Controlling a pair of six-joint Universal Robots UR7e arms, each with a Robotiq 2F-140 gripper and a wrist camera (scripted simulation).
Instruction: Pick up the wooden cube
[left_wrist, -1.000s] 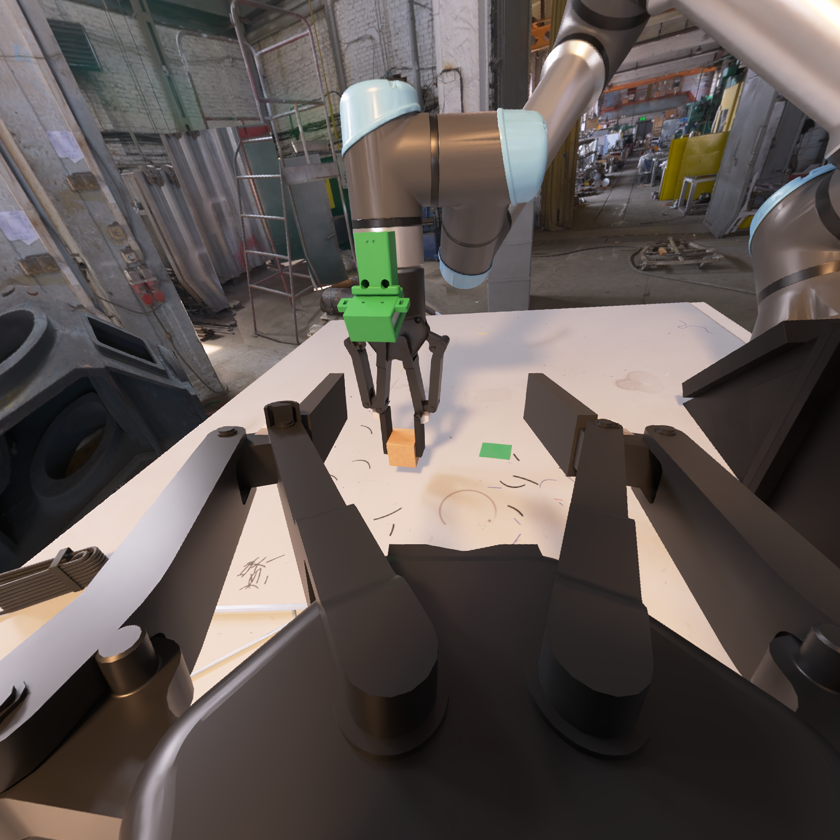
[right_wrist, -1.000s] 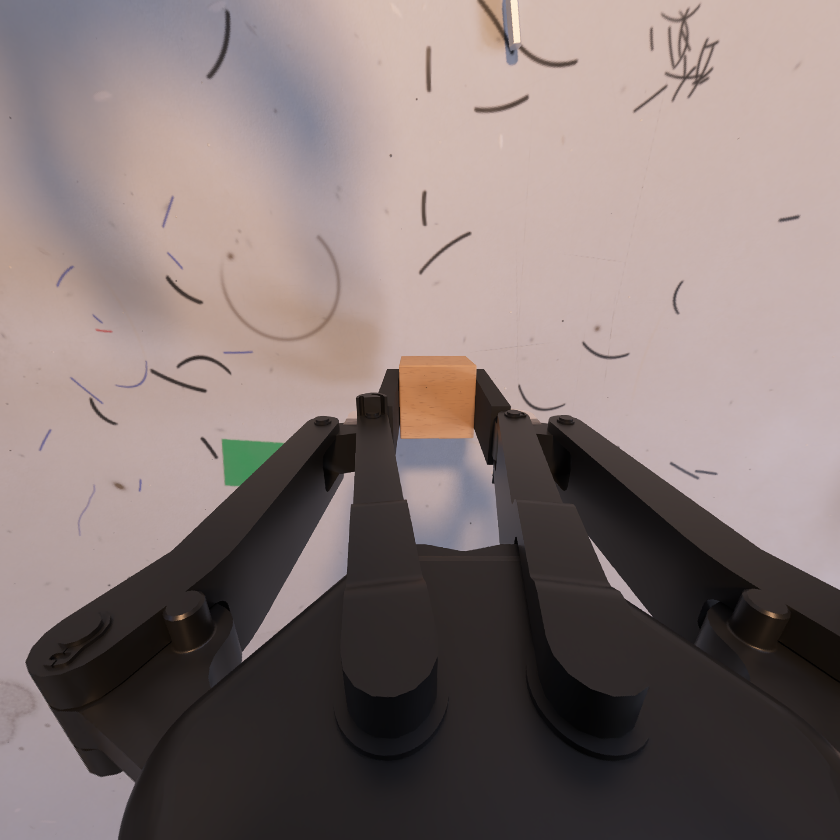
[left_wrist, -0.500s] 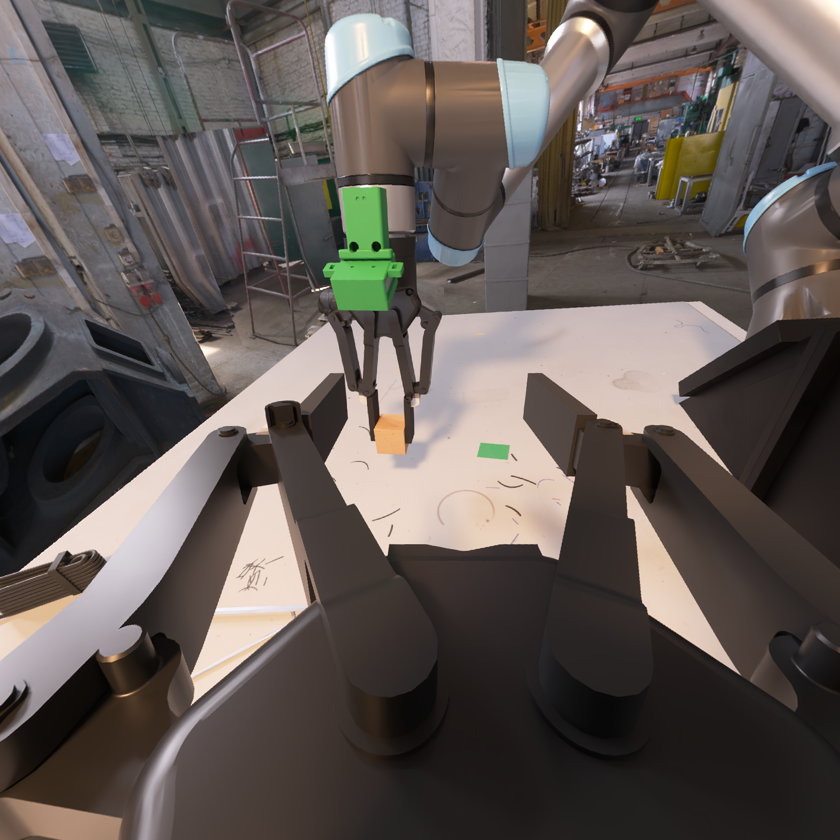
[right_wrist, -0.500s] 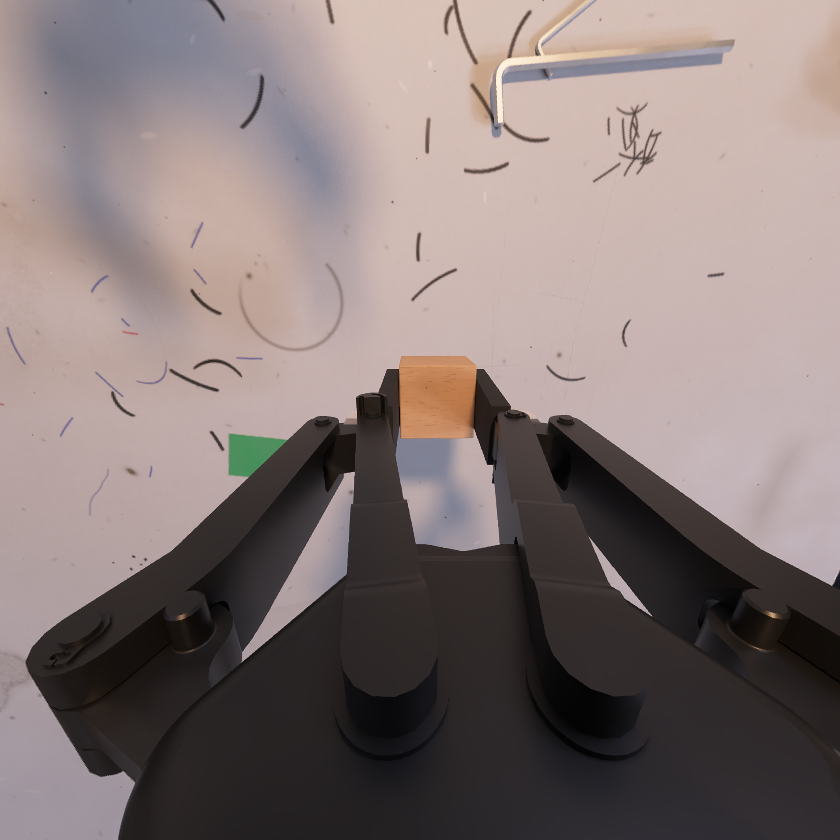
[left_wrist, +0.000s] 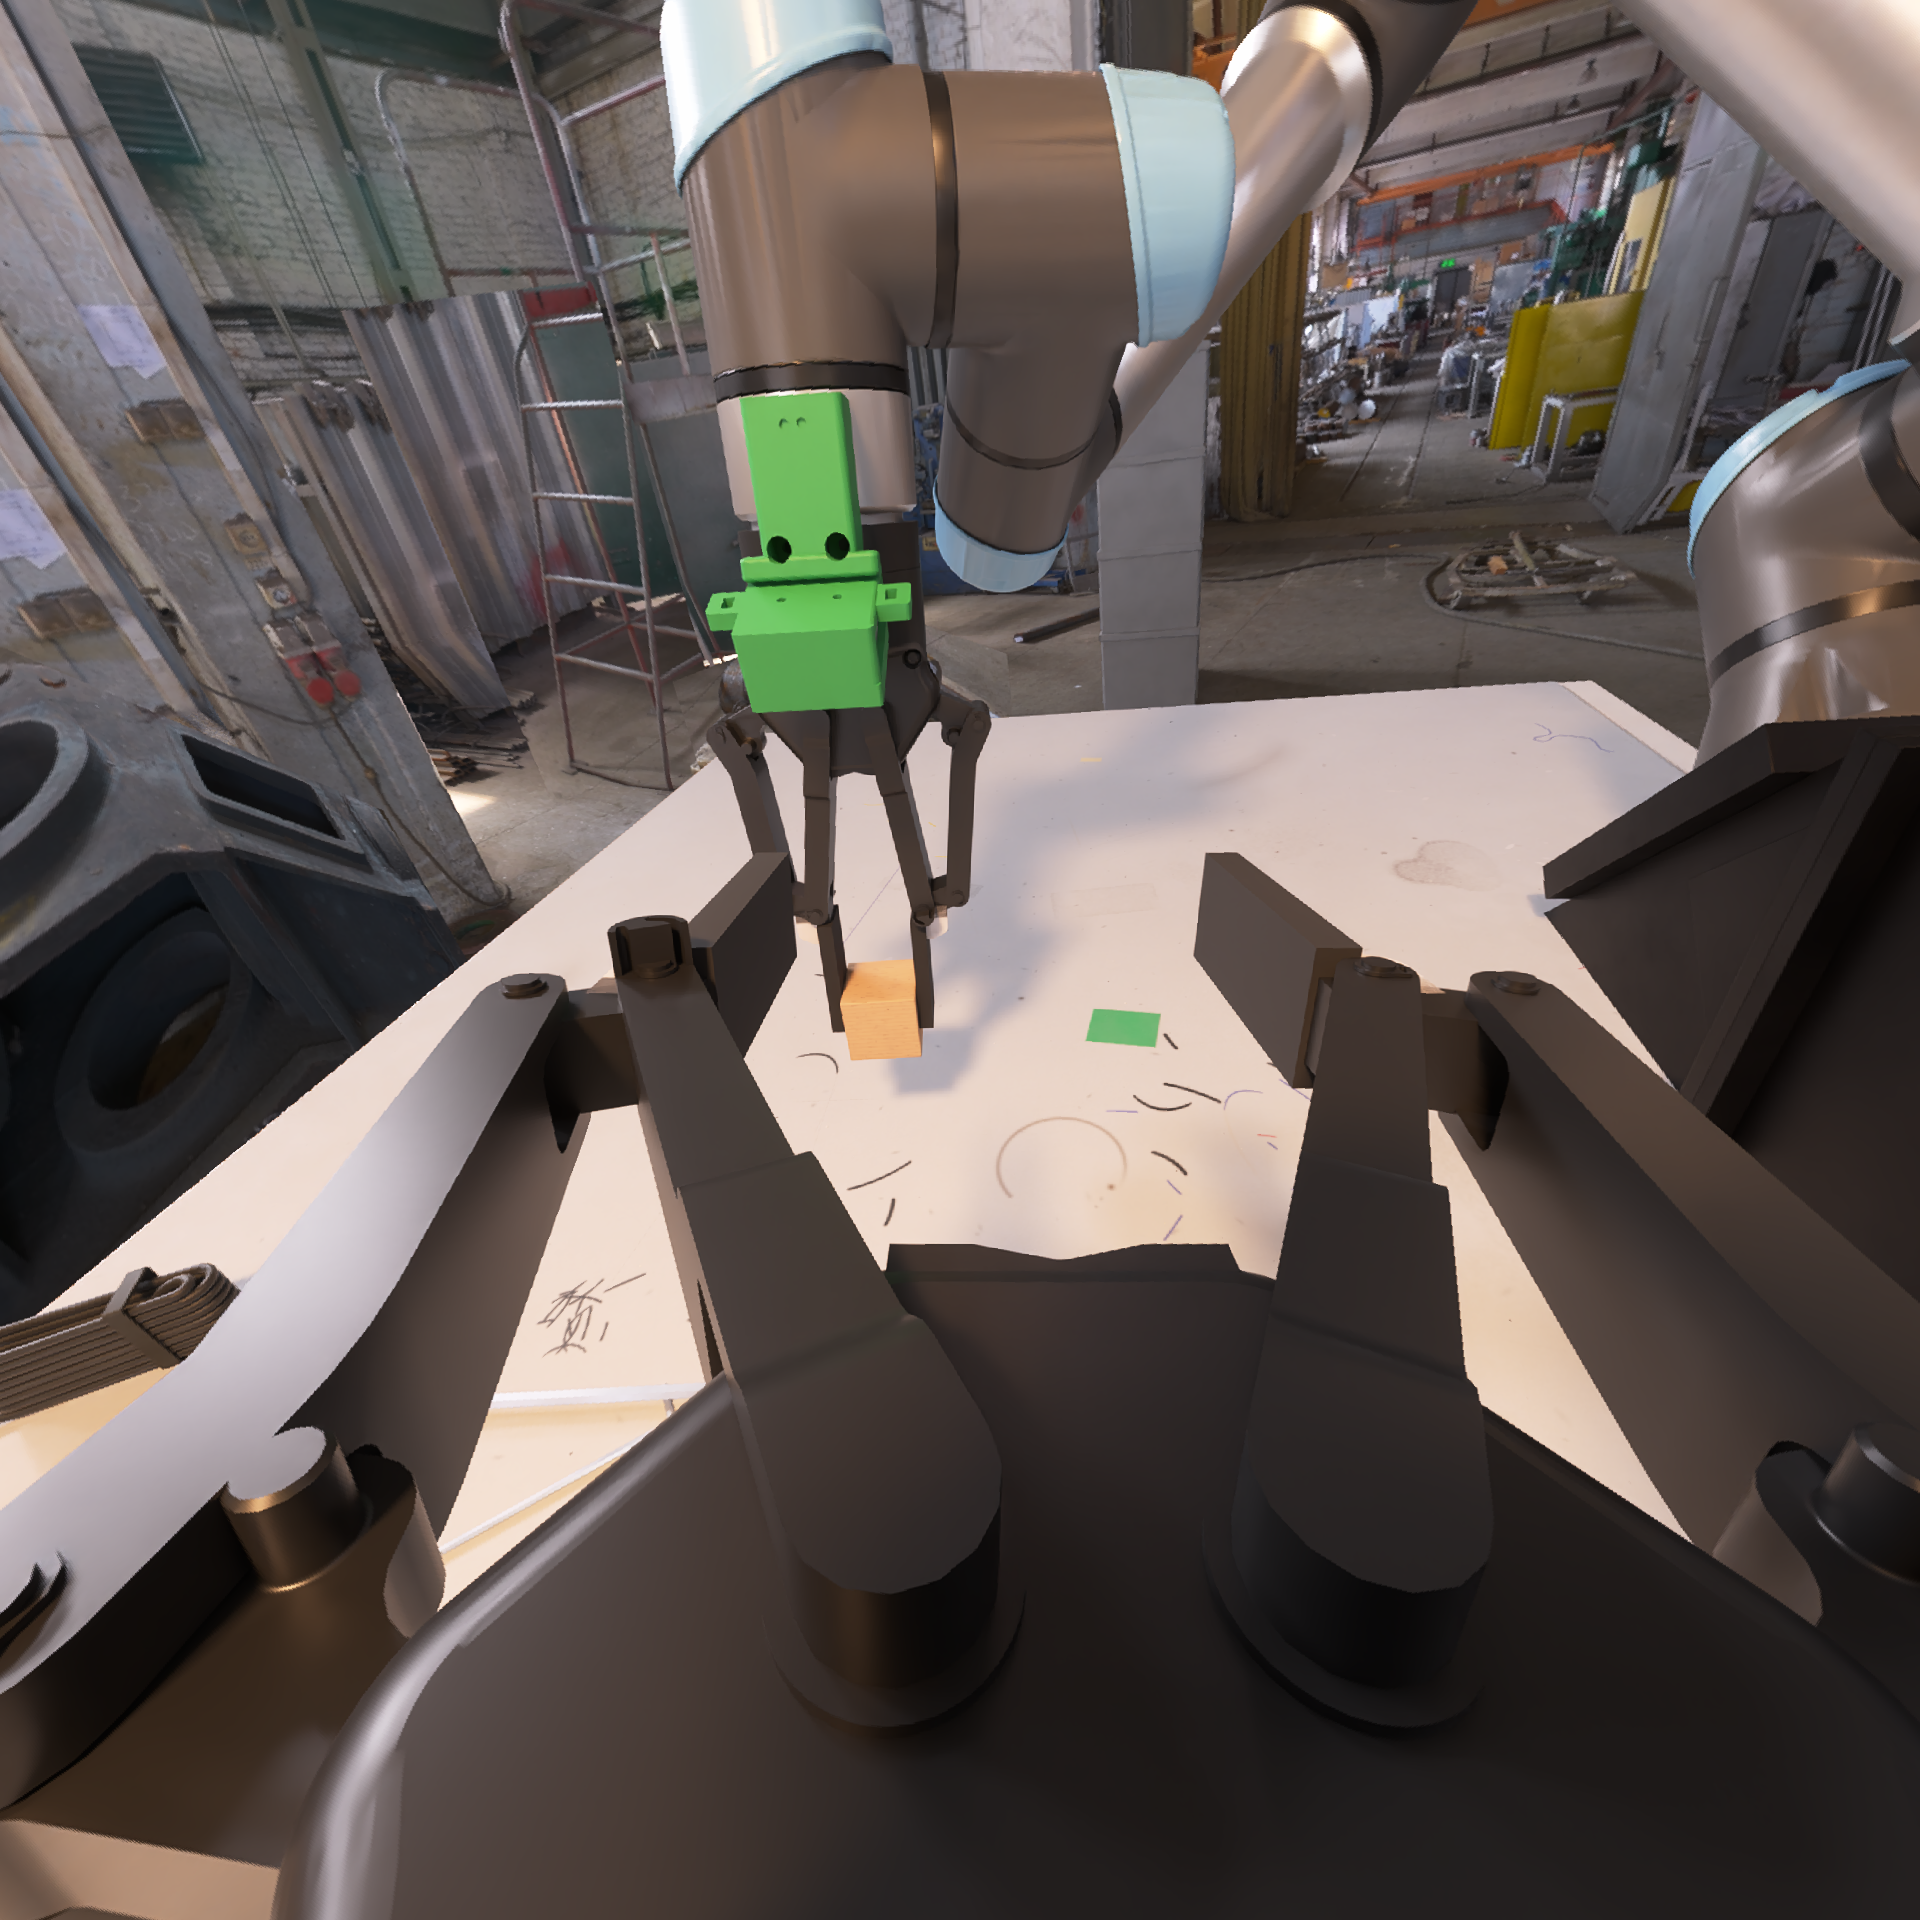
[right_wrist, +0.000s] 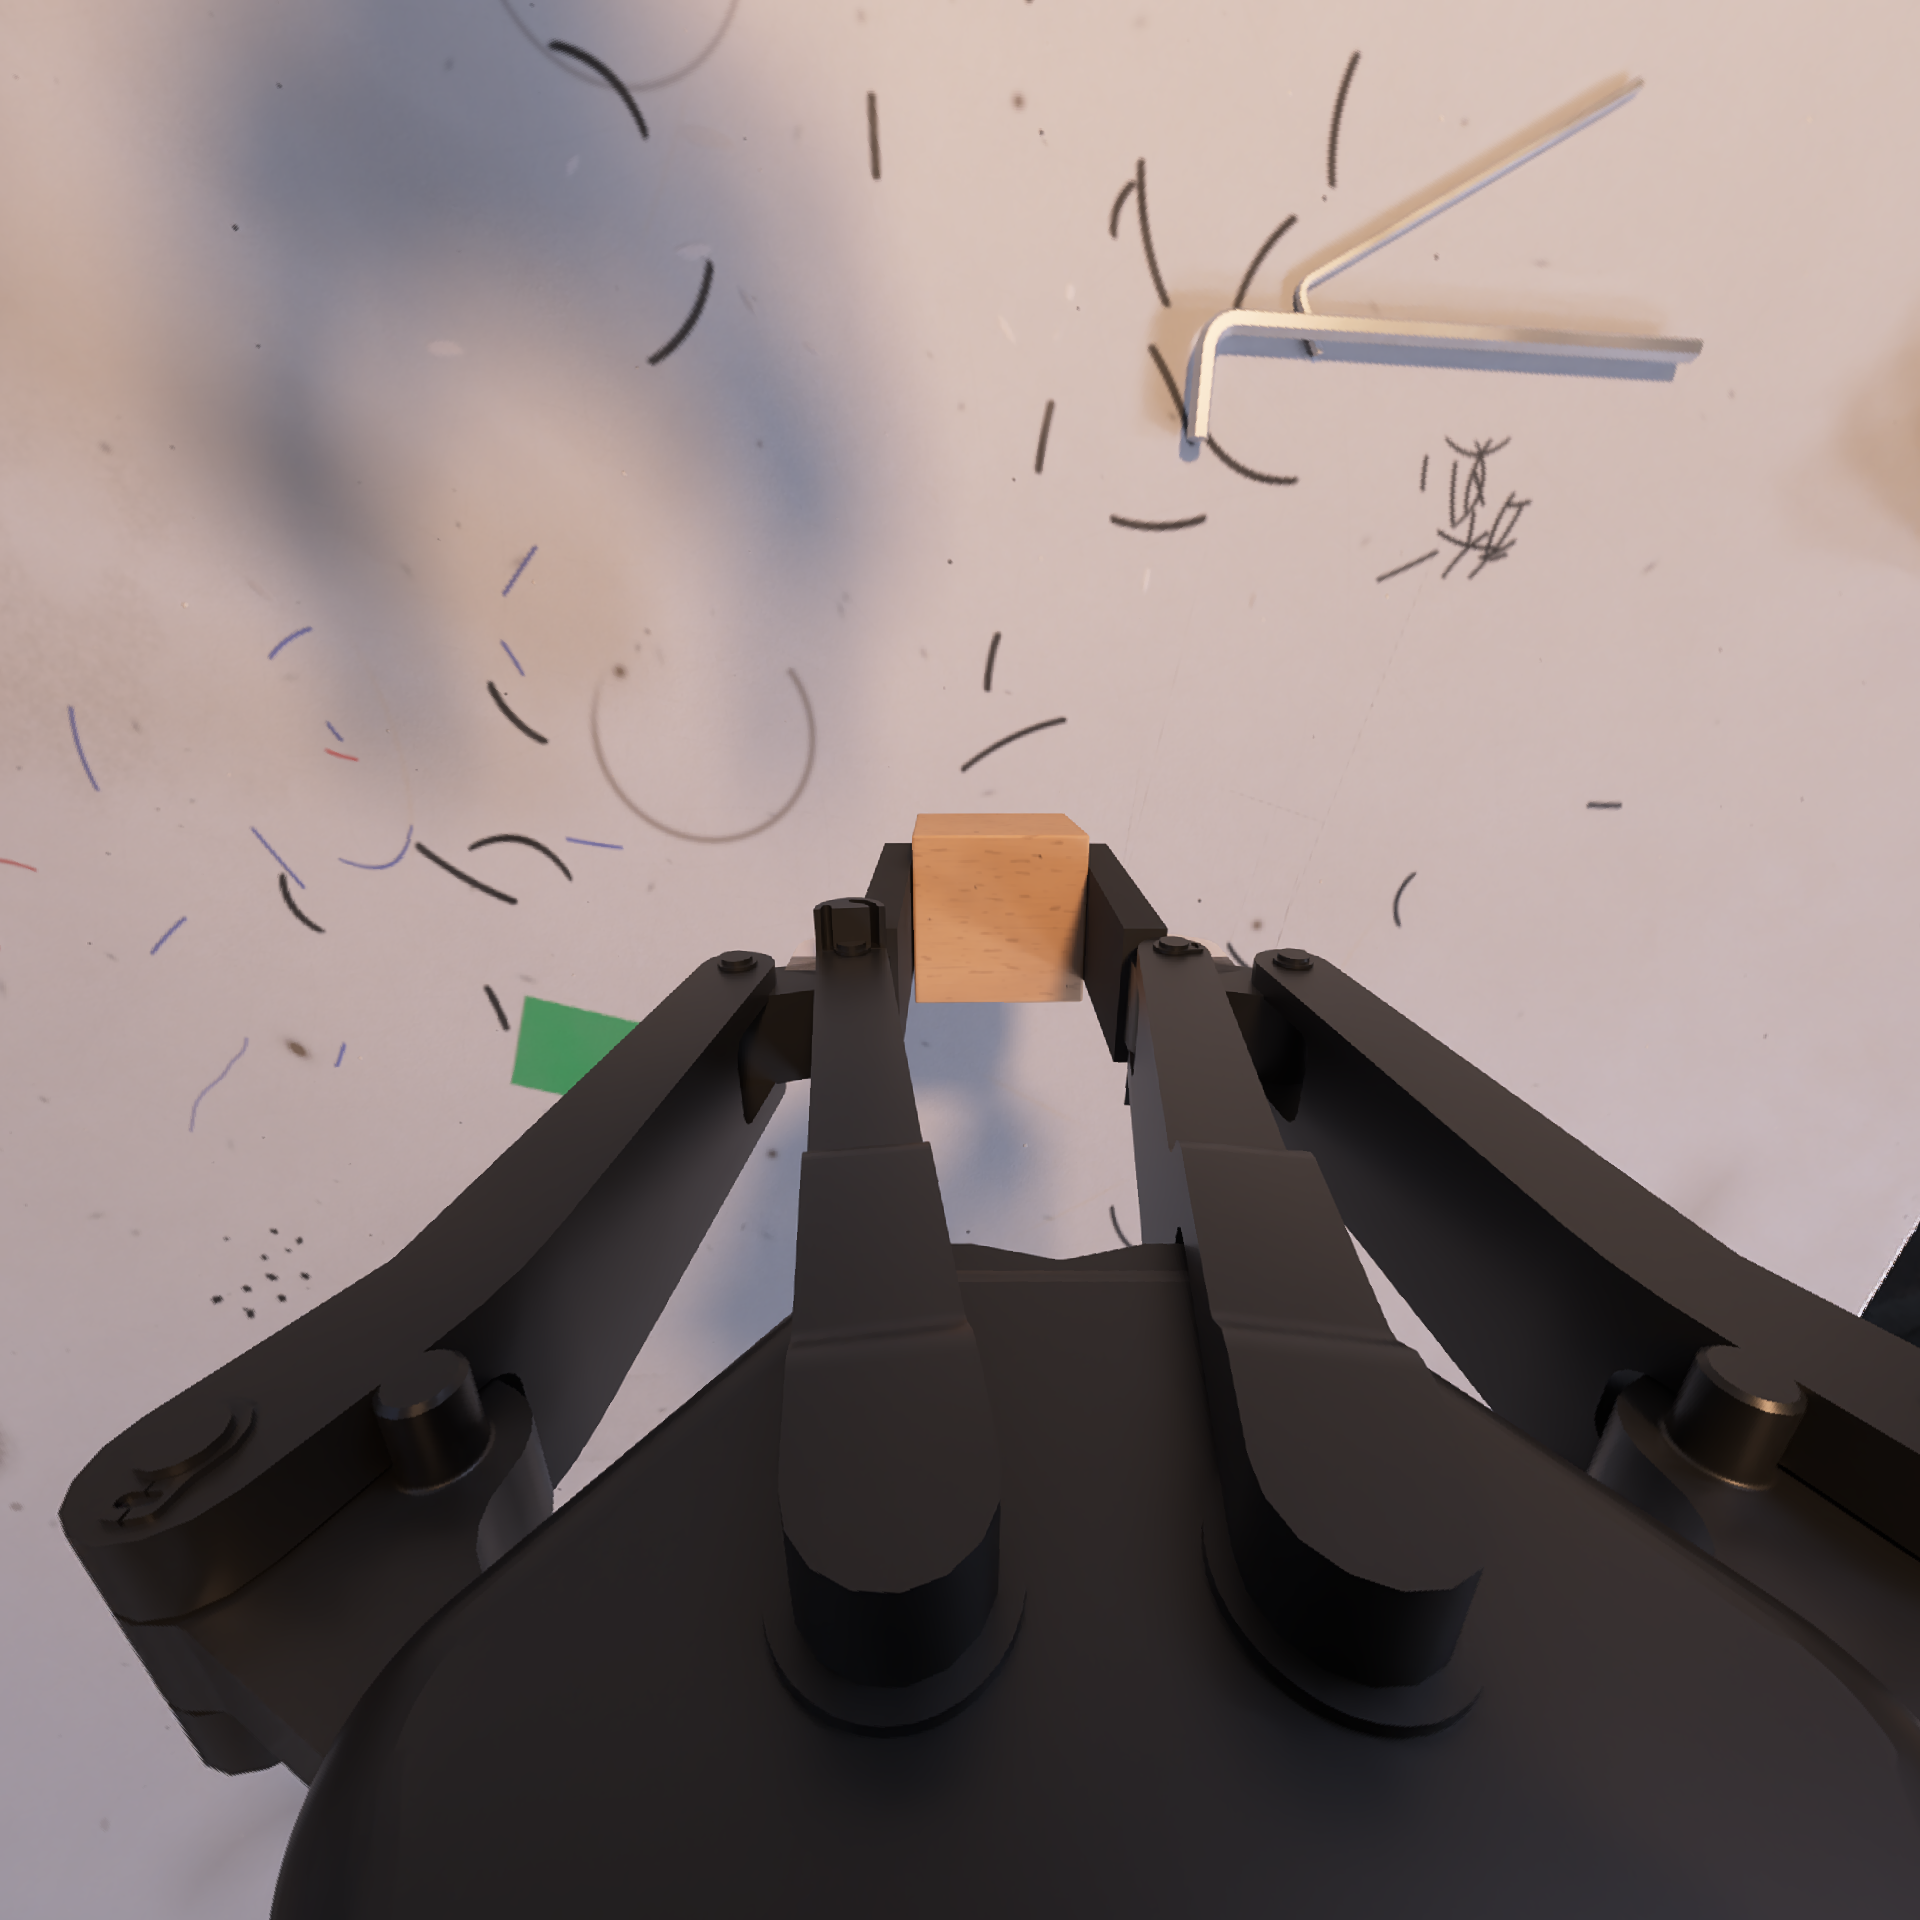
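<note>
The wooden cube (right_wrist: 1000, 906) is a small light-brown block, clamped between the two pads of my right gripper (right_wrist: 1000, 914) and held clear above the white table (right_wrist: 1455, 935). In the left wrist view the same cube (left_wrist: 882, 1023) hangs in the right gripper (left_wrist: 880, 997), which points straight down from its arm, with its shadow on the table below. My left gripper (left_wrist: 992, 935) is open wide and empty, low over the near part of the table, well short of the cube.
A small flat green square (left_wrist: 1122, 1028) lies on the table to the right of the cube; it also shows in the right wrist view (right_wrist: 561, 1055). Two metal hex keys (right_wrist: 1434, 343) lie farther off. The right arm's green camera mount (left_wrist: 810, 603) sits above its gripper.
The right gripper has risen with the cube in it; the table has dropped away in its view and the hex keys have come into sight. The left gripper has not moved.
</note>
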